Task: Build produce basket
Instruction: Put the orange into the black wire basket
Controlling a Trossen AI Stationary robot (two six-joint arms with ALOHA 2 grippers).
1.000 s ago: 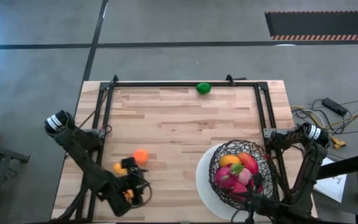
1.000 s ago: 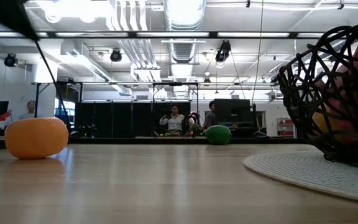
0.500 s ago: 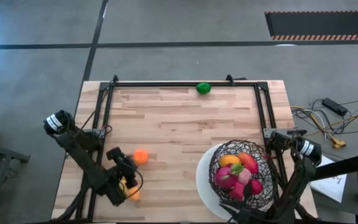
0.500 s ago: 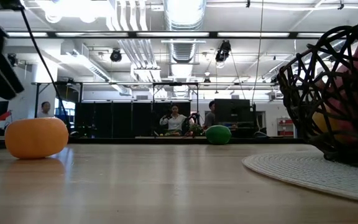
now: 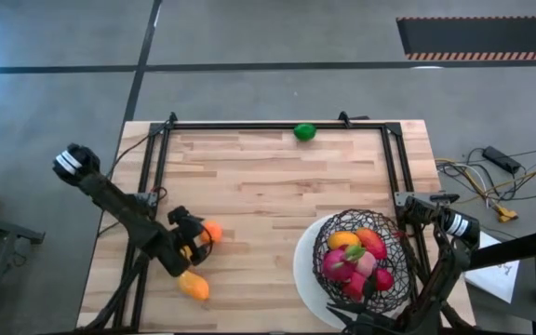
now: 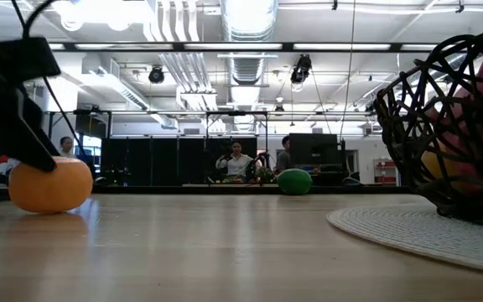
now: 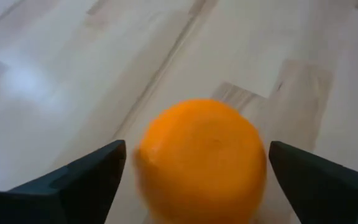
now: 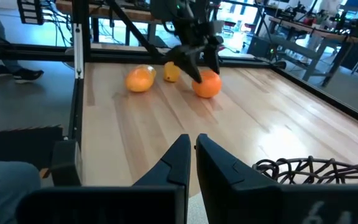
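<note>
My left gripper (image 5: 200,238) is open at the round orange fruit (image 5: 212,232), on the table's left half. In the left wrist view its fingers stand on either side of the orange (image 7: 201,158). An orange-yellow fruit (image 5: 192,287) lies nearer the near edge, and a small yellow piece (image 8: 171,73) sits by the left arm. A green fruit (image 5: 304,132) rests at the far edge. The black wire basket (image 5: 394,244) stands on its white round base (image 5: 305,270), holding red, pink and orange produce. My right gripper (image 8: 194,149) is shut, well above the table by the basket's near edge. My left gripper (image 7: 196,149) comes slanting down from the table's left, one finger (image 7: 92,177) on each side of the orange (image 6: 50,184), which sits on the table. I cannot tell whether either finger touches it.
Black frame rails (image 5: 277,125) run along the far edge and down both sides of the table. The wood between the orange and the basket's base (image 6: 418,231) is bare. People stand in the room behind the table (image 6: 235,161). Cables lie on the floor to the right (image 5: 491,167).
My left gripper has moved from over the orange-yellow fruit by the near edge toward the far edge, up to the round orange. The orange-yellow fruit now lies uncovered on the table. My right arm's elbow has dropped toward the near edge.
</note>
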